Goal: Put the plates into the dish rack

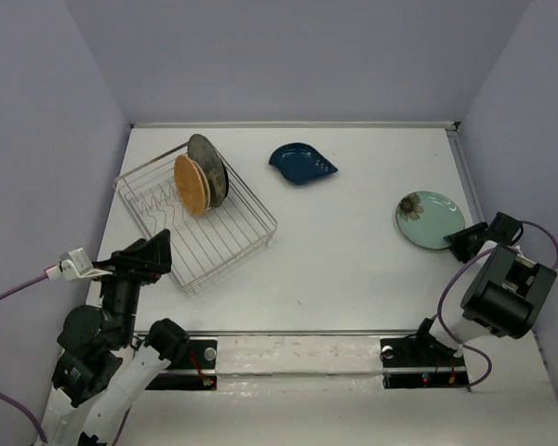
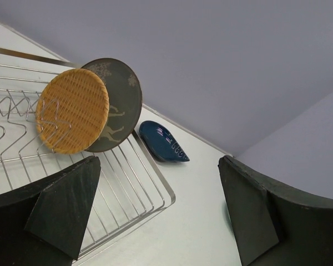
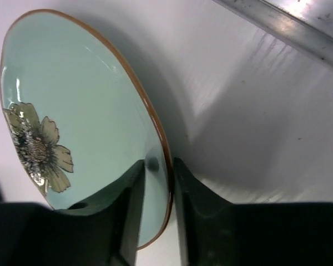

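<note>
The pale teal floral plate (image 1: 428,219) lies near the table's right edge. My right gripper (image 1: 465,243) is shut on its near rim, one finger on the inner face and one under the edge (image 3: 158,164), and the plate (image 3: 72,100) fills the left half of the right wrist view. The dish rack (image 1: 232,246) stands at the left, with the orange plate (image 1: 192,184) and the grey deer plate (image 1: 209,167) upright among its tines. The dark blue leaf plate (image 1: 302,163) rests flat at the back centre. My left gripper (image 1: 153,253) hovers open over the rack's near corner (image 2: 161,216), holding nothing.
Walls close in the table on the left, back and right. A metal strip (image 1: 298,336) runs along the near edge by the arm bases. In the left wrist view, the rack's wire rim (image 2: 155,180) sits between my fingers and the blue plate (image 2: 164,142).
</note>
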Available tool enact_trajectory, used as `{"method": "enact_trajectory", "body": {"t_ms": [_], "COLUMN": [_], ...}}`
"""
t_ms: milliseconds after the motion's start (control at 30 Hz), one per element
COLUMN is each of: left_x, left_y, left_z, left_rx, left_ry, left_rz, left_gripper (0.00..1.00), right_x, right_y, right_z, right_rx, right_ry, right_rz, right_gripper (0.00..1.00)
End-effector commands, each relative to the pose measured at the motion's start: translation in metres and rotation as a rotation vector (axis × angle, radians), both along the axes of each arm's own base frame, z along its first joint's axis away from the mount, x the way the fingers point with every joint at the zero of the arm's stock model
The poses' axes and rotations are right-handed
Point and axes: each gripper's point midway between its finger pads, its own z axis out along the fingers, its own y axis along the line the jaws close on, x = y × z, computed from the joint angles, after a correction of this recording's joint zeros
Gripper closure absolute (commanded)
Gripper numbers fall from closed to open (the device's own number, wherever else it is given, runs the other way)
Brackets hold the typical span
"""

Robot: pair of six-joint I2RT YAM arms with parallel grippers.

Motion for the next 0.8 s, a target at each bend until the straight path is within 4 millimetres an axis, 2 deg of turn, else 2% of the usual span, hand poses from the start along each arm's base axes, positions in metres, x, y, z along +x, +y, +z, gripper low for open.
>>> {"method": "enact_trajectory", "body": {"t_ms": [0, 100, 300, 333, 433, 467, 500, 600, 633, 700, 733, 767], "left_x": [-0.012, -0.011, -0.008, -0.007, -0.006, -0.006, -0.006, -0.005, -0.004, -0.004, -0.003, -0.004], "left_y": [0.012, 0.011, 0.01, 0.01, 0.01, 0.01, 0.01, 0.01, 0.009, 0.008, 0.008, 0.008], "left_z": [0.016, 0.016, 0.013, 0.013, 0.012, 0.012, 0.012, 0.011, 0.011, 0.01, 0.011, 0.011], "left_rx": [-0.049, -0.047, -0.039, -0.038, -0.034, -0.033, -0.033, -0.029, -0.027, -0.024, -0.023, -0.022], "left_ry": [-0.082, -0.079, -0.062, -0.058, -0.05, -0.05, -0.051, -0.045, -0.045, -0.042, -0.043, -0.044], "left_rz": [0.013, 0.012, 0.02, 0.023, 0.026, 0.027, 0.029, 0.034, 0.031, 0.029, 0.028, 0.028], "left_gripper": [0.01, 0.01, 0.01, 0.01, 0.01, 0.01, 0.01, 0.01, 0.01, 0.01, 0.01, 0.01], "right_x": [-0.006, -0.005, 0.006, 0.004, 0.007, 0.007, 0.008, 0.007, 0.008, 0.006, 0.008, 0.013], "right_y": [0.032, 0.043, 0.059, 0.062, 0.06, 0.059, 0.058, 0.052, 0.05, 0.055, 0.058, 0.064], "right_z": [-0.01, -0.009, -0.016, -0.019, -0.016, -0.016, -0.015, -0.007, 0.003, 0.01, 0.018, 0.037], "right_rx": [0.102, 0.139, 0.245, 0.257, 0.255, 0.251, 0.244, 0.188, 0.159, 0.126, 0.101, 0.046], "right_ry": [-0.008, -0.034, -0.118, -0.118, -0.153, -0.161, -0.167, -0.189, -0.214, -0.233, -0.254, -0.302], "right_rz": [0.119, 0.162, 0.185, 0.175, 0.144, 0.138, 0.125, 0.116, 0.115, 0.121, 0.128, 0.153], "right_gripper": [0.58, 0.52, 0.52, 0.54, 0.68, 0.75, 0.91, 0.93, 0.93, 0.93, 0.93, 0.93]}}
